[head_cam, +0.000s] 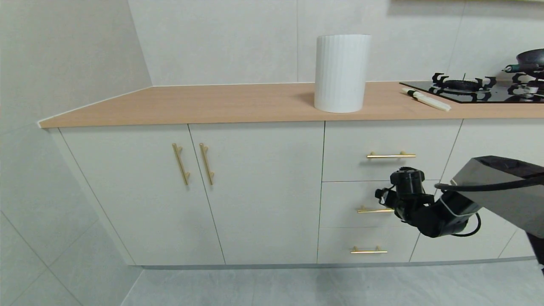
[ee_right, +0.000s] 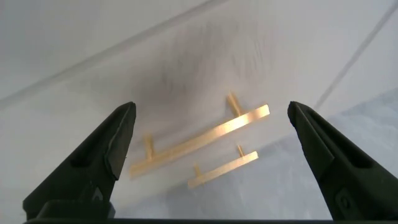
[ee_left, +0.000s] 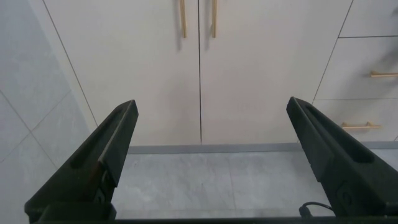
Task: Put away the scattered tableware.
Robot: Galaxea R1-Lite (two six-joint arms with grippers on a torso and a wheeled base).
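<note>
**Two grippers released; one utensil out on the countertop by the hob**

1. White cabinet run [head_cam: 263,191]: stands against a tiled wall on a grey tiled floor [head_cam: 297,287]. It has double doors on the robot's left and a stack of three drawers on the right. All fronts appear shut.
2. Wooden countertop [head_cam: 212,104]: caps the full run.
3. Black gas hob [head_cam: 488,94]: set into the countertop at the far right. A dark pan [head_cam: 531,57] sits on its rear right burner.
4. White ribbed canister [head_cam: 341,73]: upright on the countertop above the seam between doors and drawers, well left of the hob.
5. Right gripper [head_cam: 383,196]: held low in front of the drawer stack, level with the middle drawer. In the right wrist view its jaws stand wide apart with nothing between the pads. The middle drawer handle [ee_right: 186,146] lies beyond the gap, with the bottom drawer handle [ee_right: 224,168] farther off. No contact with the handle can be confirmed.
6. Left gripper [ee_left: 212,104]: jaws spread and unloaded. It faces the lower part of the double doors and the plinth line at the floor.
7. Cream-coloured utensil [head_cam: 426,99]: the task item. It lies flat on the countertop, angled, just beside the hob's left edge and right of the canister. One end is dark. Its exact type cannot be determined. Both grippers are well apart from it.
8. Gold bar handles: two vertical door handles [head_cam: 180,163], side by side at the door seam. The top drawer handle [head_cam: 391,156] is horizontal, as are the two below it.
</note>
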